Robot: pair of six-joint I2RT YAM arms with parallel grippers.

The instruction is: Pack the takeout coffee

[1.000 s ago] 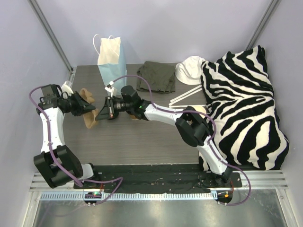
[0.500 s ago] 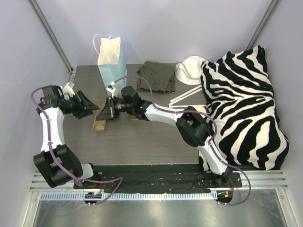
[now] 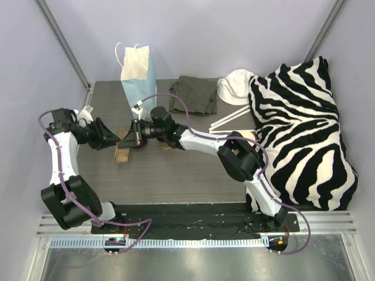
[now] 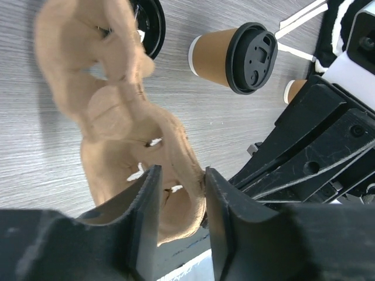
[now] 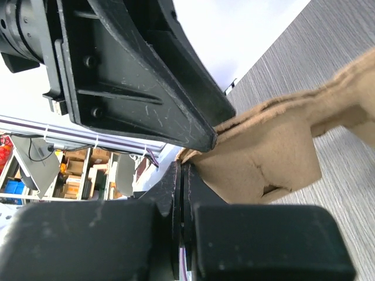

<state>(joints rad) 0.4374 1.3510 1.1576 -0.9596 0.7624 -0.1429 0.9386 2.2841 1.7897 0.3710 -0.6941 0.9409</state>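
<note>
The takeout coffee [image 4: 234, 55], a tan cup with a black lid, stands upright on the table in the left wrist view. In the top view it is hidden under my right arm. A brown pulp cup carrier [image 3: 122, 153] hangs tilted between the grippers. My right gripper [image 3: 125, 139] is shut on its rim [image 5: 281, 152], jaws pressed together [image 5: 180, 170]. My left gripper [image 3: 112, 138] is open, and the carrier's wall [image 4: 117, 123] stands between its fingers [image 4: 179, 181] with a gap. The blue paper bag [image 3: 139, 79] stands upright behind them.
A loose black lid [image 4: 149, 23] and a lidless tan cup [image 4: 293, 91] lie near the coffee. White straws [image 3: 229, 120], a dark green cloth [image 3: 193, 95], a white hat [image 3: 234, 86] and a zebra pillow [image 3: 302, 134] fill the right side.
My left gripper has let go of the carrier and opened. The carrier hangs on edge from my right gripper.
</note>
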